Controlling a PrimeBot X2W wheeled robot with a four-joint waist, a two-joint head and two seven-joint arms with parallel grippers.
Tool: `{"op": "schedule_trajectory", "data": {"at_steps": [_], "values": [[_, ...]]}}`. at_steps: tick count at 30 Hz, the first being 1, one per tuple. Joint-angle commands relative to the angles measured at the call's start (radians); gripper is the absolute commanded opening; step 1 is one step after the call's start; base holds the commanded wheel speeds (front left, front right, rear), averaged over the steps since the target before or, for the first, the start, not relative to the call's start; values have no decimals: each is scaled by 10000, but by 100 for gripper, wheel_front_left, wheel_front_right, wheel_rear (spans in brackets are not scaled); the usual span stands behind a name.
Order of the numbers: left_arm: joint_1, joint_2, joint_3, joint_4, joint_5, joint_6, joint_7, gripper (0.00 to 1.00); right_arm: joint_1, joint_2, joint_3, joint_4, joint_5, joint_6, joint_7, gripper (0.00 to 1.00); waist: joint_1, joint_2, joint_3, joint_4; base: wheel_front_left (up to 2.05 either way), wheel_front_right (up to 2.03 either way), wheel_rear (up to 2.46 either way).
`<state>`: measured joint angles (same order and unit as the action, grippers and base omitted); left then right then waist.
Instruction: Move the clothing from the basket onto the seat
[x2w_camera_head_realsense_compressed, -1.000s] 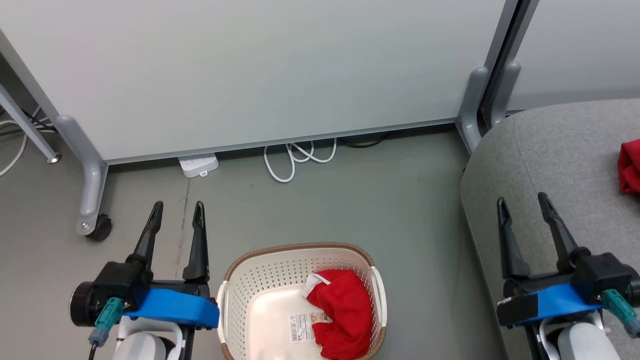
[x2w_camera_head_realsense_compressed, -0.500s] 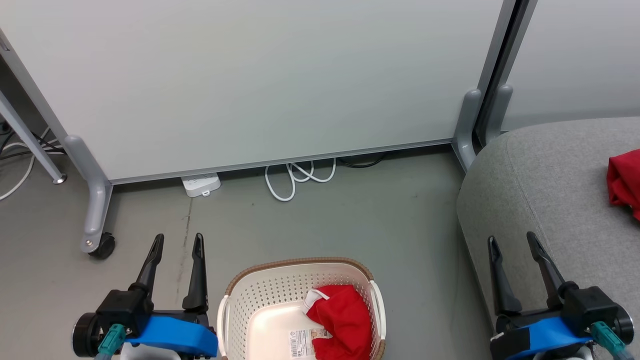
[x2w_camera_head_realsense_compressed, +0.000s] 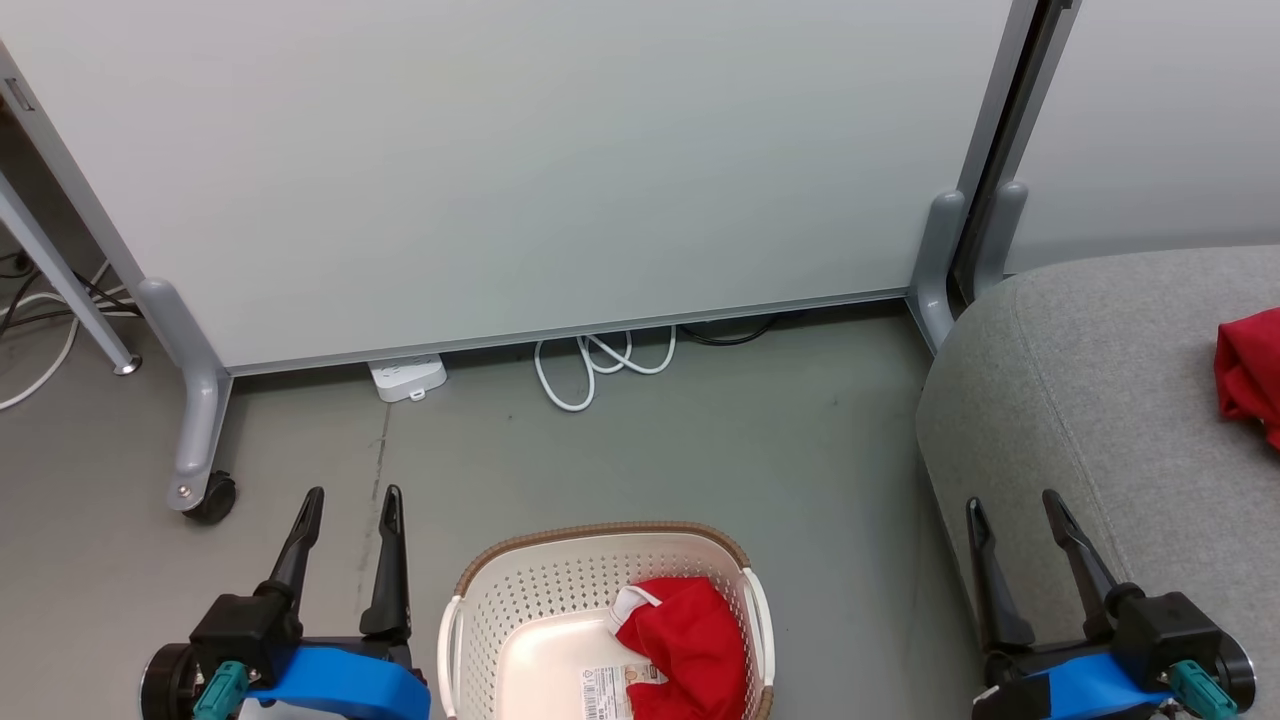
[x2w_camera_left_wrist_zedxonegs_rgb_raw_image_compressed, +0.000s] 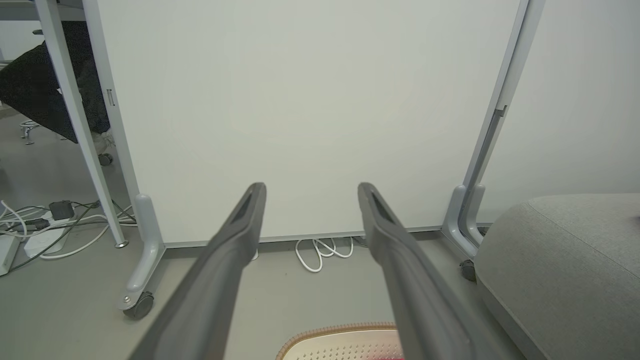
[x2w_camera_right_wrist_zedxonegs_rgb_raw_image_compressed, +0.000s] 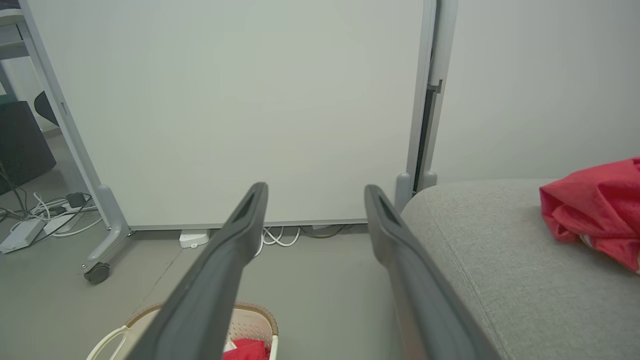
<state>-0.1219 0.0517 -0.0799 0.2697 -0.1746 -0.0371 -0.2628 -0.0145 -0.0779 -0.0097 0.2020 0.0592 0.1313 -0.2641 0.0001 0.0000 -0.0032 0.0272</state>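
**Grey floor, one garment left to move**

Grey floor (x2w_camera_head_realsense_compressed: 700, 450) runs up to a white partition (x2w_camera_head_realsense_compressed: 500, 150) in the head view, with a power strip (x2w_camera_head_realsense_compressed: 407, 378) and a looped cable (x2w_camera_head_realsense_compressed: 600, 365) at its foot. Compared with a second ago, everything sits lower in this view. We read that as our camera tilting up, not as the things moving. The grippers have dropped furthest, and we cannot tell whether the arms lowered too.

The basket (x2w_camera_head_realsense_compressed: 600, 530) stands at the bottom edge with a red garment (x2w_camera_head_realsense_compressed: 690, 650) bunched in its right half. The seat (x2w_camera_head_realsense_compressed: 1100, 400) is on the right, and a second red garment (x2w_camera_head_realsense_compressed: 1250, 375) lies on it at the picture's edge. Our left gripper (x2w_camera_head_realsense_compressed: 353, 495) hovers just left of the basket with its fingers spread and nothing in them. Our right gripper (x2w_camera_head_realsense_compressed: 1011, 502) hangs by the seat's front, also spread and empty.

From the left wrist, we see the two fingers apart with only partition and floor between them. The basket's brown rim shows below them and the seat's corner to the right.

From the right wrist, the fingers are again apart and empty. The second red garment rests on the seat to the right, and the basket with its red garment lies low on the left.

We judge the task about half done: both grippers are free, and a reach into the basket comes next.
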Motion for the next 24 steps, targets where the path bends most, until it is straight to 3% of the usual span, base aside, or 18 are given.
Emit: {"op": "schedule_trajectory", "data": {"at_steps": [1, 14, 24], "values": [[99, 12, 29, 19, 56, -20, -30, 100, 168, 29, 18, 25, -29, -10, -5, 100, -1, 0, 4, -4, 0, 0, 0], [-421, 8, -363, 486, -71, -183, -30, 100, 12, 45, 59, 64, 15, -10, -5, 100, -1, 0, 182, -98, 0, 0, 0], [-2292, 5, -1418, 1830, -216, -448, -30, 100, -999, -2, 204, -254, 26, -10, -5, 100, -1, 0, 1606, -787, 0, 0, 0]]}}
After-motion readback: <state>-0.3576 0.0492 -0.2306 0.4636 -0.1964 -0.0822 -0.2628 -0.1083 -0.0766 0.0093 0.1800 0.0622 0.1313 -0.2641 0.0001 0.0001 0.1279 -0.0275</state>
